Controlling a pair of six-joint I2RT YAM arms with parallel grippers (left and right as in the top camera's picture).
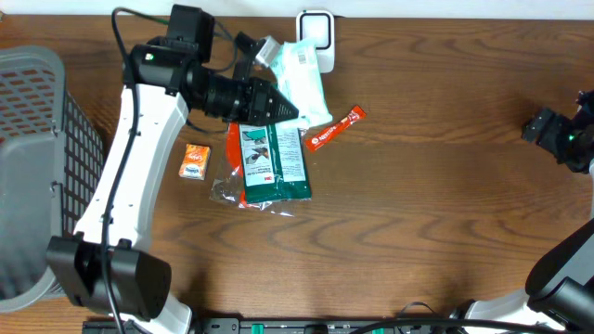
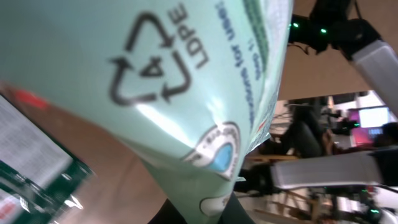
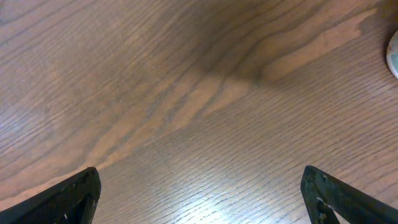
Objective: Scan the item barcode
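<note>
1. Holding the pouch (image 1: 302, 74) at the scanner (image 1: 316, 35) is the step you are in. Your left hand (image 1: 286, 107) is clamped tight on the pale green pouch, top centre of the overhead view. The pouch's upper end touches or overlaps the white scanner.
2. Your left wrist view is filled by the pouch's film, showing a recycling triangle marked LDPE and a round blue seal. No barcode shows there, and from above I cannot tell which face carries it.
3. Your right hand (image 1: 549, 130) sits at the right edge of the overhead view, well apart from everything. Its jaws are spread fully wide and hold nothing. Its wrist view shows only bare worktop (image 3: 199, 74) between the fingers.
4. Other goods lie below the pouch, centre of the overhead view: a dark green pack (image 1: 274, 162), a red sachet (image 1: 334, 130) to its right and a small orange packet (image 1: 195, 160) to its left. A grey basket (image 1: 37, 111) takes the left edge.
5. Next move, as I judge it: turn the wrist so the barcode face squares up to the scanner window. Grip firmly, since thin film is likely to flop or glare.
6. Risk, in my view: the soft film may crease over the code and spoil the read, so present it flat and avoid dragging it across the scanner body.
</note>
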